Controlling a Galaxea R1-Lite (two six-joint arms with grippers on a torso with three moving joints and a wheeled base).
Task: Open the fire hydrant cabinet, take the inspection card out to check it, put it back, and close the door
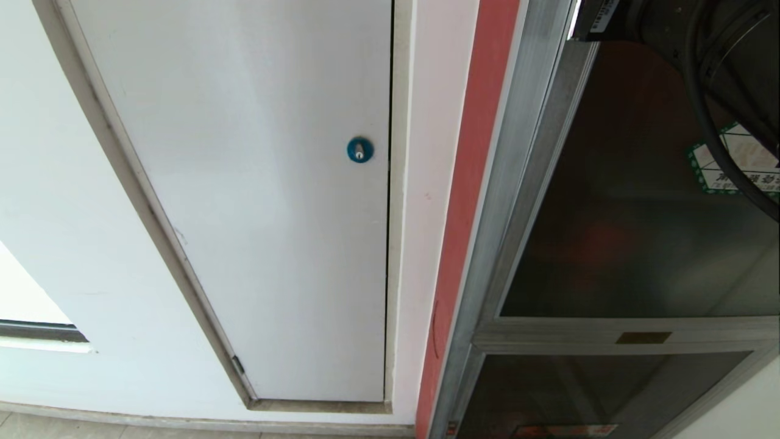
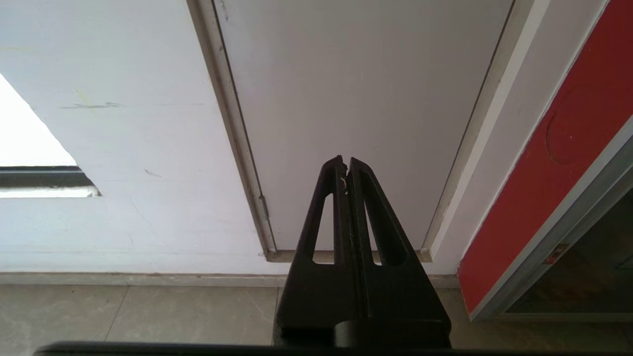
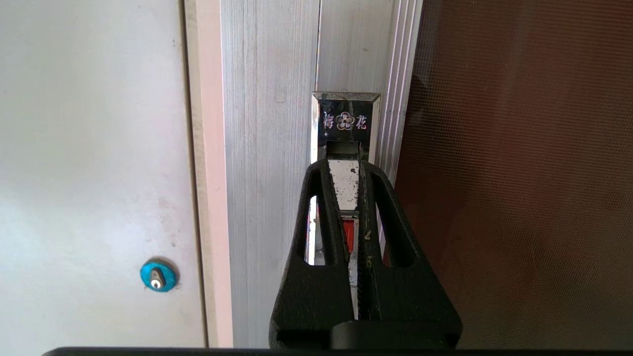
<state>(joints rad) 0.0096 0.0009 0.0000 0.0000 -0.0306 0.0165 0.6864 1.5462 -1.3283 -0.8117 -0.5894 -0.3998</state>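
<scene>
Door of the fire hydrant cabinet stands closed to the robot's right, the right gripper with jaws clamped on its chrome latch tab; next, I'd judge, pull it open.

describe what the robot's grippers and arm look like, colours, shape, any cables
Both the left gripper and the right gripper are matte black. Each has two long tapering fingers with an elongated cut-out slot, widening into a broad black base. The right gripper's inner edges look scuffed, with pale specks. In the head view, a thick black cable curves down from a dark arm housing at upper right. No markings are visible on the fingers.
</scene>
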